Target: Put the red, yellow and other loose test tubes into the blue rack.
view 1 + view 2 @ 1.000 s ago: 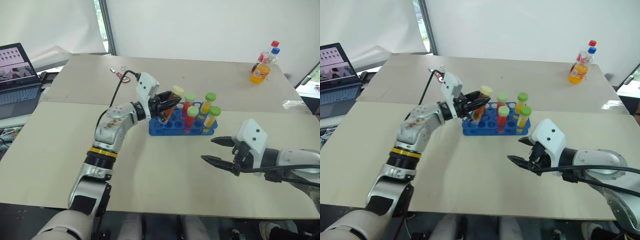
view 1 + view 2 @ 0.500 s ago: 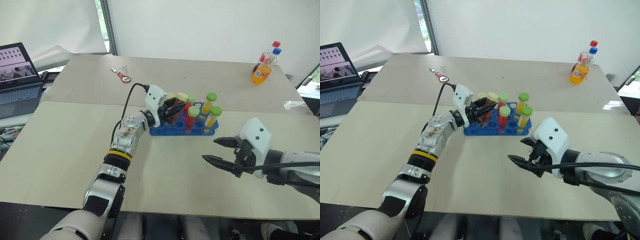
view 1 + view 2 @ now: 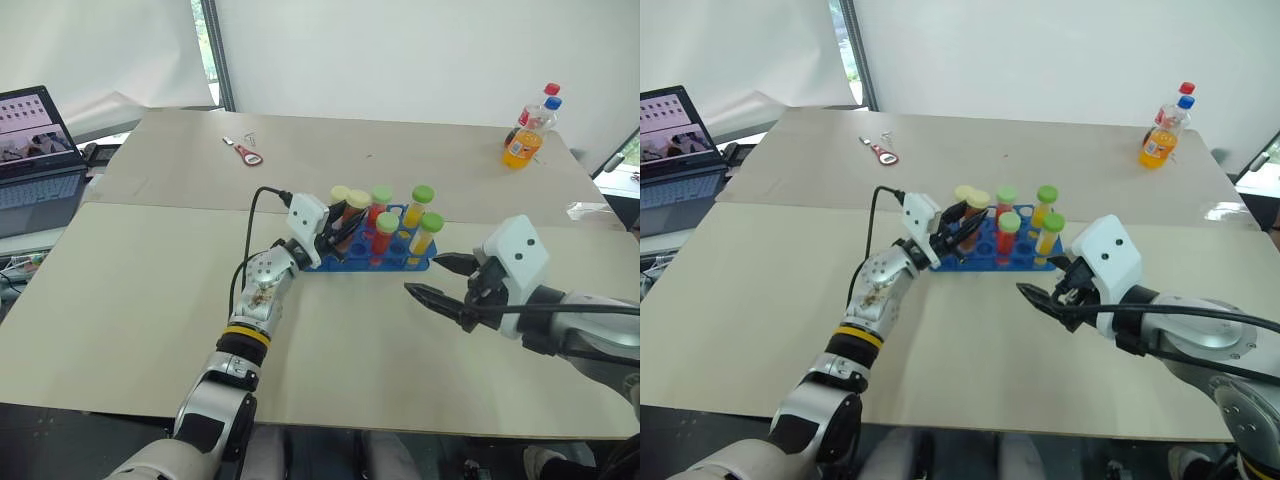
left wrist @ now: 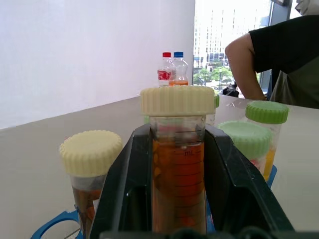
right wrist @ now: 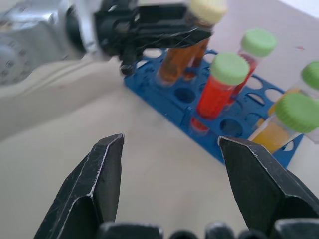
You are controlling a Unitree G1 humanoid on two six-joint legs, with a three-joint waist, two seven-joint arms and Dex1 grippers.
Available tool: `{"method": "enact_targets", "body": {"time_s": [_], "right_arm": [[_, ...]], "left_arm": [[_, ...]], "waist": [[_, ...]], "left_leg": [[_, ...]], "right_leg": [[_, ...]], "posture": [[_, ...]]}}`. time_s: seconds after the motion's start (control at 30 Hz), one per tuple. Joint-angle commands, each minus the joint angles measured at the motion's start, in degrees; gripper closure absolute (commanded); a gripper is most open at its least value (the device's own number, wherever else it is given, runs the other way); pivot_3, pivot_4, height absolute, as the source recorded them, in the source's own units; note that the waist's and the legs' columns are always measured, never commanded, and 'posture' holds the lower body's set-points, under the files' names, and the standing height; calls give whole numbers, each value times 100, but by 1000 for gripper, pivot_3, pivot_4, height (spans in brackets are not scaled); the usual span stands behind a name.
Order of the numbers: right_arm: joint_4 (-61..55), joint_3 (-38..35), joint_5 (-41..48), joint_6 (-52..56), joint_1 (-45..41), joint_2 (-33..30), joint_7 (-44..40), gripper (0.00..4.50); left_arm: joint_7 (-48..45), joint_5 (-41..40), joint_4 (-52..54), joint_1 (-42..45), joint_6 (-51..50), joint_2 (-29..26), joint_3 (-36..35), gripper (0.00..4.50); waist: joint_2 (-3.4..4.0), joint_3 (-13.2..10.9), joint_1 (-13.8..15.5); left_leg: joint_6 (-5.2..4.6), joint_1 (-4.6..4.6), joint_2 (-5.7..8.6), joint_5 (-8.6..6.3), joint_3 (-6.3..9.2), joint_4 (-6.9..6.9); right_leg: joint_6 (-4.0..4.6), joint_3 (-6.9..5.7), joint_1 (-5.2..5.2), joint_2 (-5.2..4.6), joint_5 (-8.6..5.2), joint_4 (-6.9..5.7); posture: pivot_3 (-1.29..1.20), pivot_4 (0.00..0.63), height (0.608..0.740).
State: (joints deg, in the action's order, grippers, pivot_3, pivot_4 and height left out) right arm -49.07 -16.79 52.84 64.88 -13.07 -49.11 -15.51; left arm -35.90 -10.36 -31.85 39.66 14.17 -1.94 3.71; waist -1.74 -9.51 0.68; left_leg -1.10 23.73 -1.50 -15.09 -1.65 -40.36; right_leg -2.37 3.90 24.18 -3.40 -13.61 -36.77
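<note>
Orange-filled tube [image 3: 350, 217] – cream cap up, tilted slightly – clamped in left gripper [image 3: 335, 226] over blue rack [image 3: 385, 262]; right gripper [image 3: 440, 281] open.

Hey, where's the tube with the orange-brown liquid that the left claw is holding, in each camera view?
Left eye view: orange-brown tube at the blue rack's left end.
Right eye view, same spot.
Left wrist view: centre, between the black fingers.
Right wrist view: near the top, in the left claw.
Shared landmark: the green-capped red tube.
</note>
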Motion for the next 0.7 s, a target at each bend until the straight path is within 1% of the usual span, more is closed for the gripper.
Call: {"method": "enact_targets", "body": {"time_s": [0.03, 0.1, 0.17, 0.2, 0.27, 0.33, 0.37, 0.4, 0.43, 0.47, 0.53, 0.6, 0.7], "right_arm": [[1, -65, -206, -118, -96, 139, 323, 1116], [30, -38, -310, -202, -91, 189, 353, 1116], [88, -29, -391, -270, -93, 226, 345, 1116], [124, -24, -450, -332, -92, 241, 327, 1116], [206, -15, -586, -439, -72, 213, 230, 1116], [296, -73, -679, -562, -5, 171, 81, 1116], [339, -114, -720, -631, 44, 139, -21, 1116], [433, -207, -751, -725, 114, 65, -212, 601], [512, -272, -787, -806, 170, 10, -365, 336], [679, -294, -958, -1037, 245, -214, -708, 35], [1066, -365, -1191, -1408, 279, -585, -1276, 35], [1376, -448, -1330, -1727, 317, -864, -1768, 35], [1913, -664, -1622, -2392, 443, -1326, -2743, 35]], "left_arm": [[49, 8, 145, -205, 72, -5, -29, 3597], [48, 67, 131, -259, 147, -50, -15, 3605], [93, 133, 114, -260, 170, -110, -15, 2565], [17, 125, 128, -254, 157, -148, 6, 2185], [-244, 117, 279, -267, 86, -297, 78, 1195], [-545, 115, 577, -344, -114, -599, 141, 182], [-664, 133, 725, -393, -254, -766, 181, 78], [-839, 122, 964, -488, -387, -1034, 180, 0], [-937, 113, 1124, -550, -480, -1201, 185, 0], [-1228, 7, 1502, -678, -829, -1589, 164, 0], [-1689, -187, 2228, -898, -1573, -2293, 105, 0], [-1926, -324, 2756, -1038, -2094, -2777, 66, 0], [-2316, -404, 3411, -1246, -2832, -3696, -72, 0]], "waist": [[1, 0, -3], [1, 1, -3], [1, 1, -4], [1, 1, -6], [2, 1, -17], [2, 1, -23], [2, 1, -27], [2, 1, -28], [3, 1, -34], [3, 2, -36], [5, 2, -80], [6, 2, -125], [6, 2, -96]], "left_leg": [[0, 0, -1, 0, 0, 0], [0, 0, -1, 0, 0, 1], [0, 0, -1, 0, 0, 1], [0, 0, -1, 0, -1, 1], [0, 0, -1, 0, -1, 1], [0, 0, -1, 0, -1, 1], [0, 0, -2, 0, -1, 2], [0, 0, -2, 0, -1, 3], [0, 0, -4, 0, -1, 3], [0, 0, -4, 0, -1, 3], [0, 0, -7, 0, -4, 5], [0, -2, -11, 0, -5, 6], [0, -5, -13, 0, -4, 5]], "right_leg": [[0, 0, 1, 1, 0, 0], [0, 0, 1, 1, 0, 0], [0, 0, 1, 1, 0, 0], [0, 0, 1, 1, 0, 0], [0, 0, 2, 2, 0, 0], [0, 0, 3, 3, 0, -1], [0, 0, 3, 4, 0, 0], [0, 0, 4, 4, 0, 0], [0, 0, 4, 4, 0, 0], [0, 0, 4, 4, 0, 0], [0, 0, 5, 4, 0, 1], [1, 0, 6, 4, 0, 1], [1, -1, 3, 4, -1, 1]], "posture": [[0, 150, 740], [0, 150, 740], [0, 150, 740], [0, 150, 740], [0, 150, 740], [0, 150, 740], [0, 150, 740], [0, 150, 740], [0, 150, 740], [0, 150, 740], [0, 150, 740], [0, 150, 740], [0, 150, 740]]}}
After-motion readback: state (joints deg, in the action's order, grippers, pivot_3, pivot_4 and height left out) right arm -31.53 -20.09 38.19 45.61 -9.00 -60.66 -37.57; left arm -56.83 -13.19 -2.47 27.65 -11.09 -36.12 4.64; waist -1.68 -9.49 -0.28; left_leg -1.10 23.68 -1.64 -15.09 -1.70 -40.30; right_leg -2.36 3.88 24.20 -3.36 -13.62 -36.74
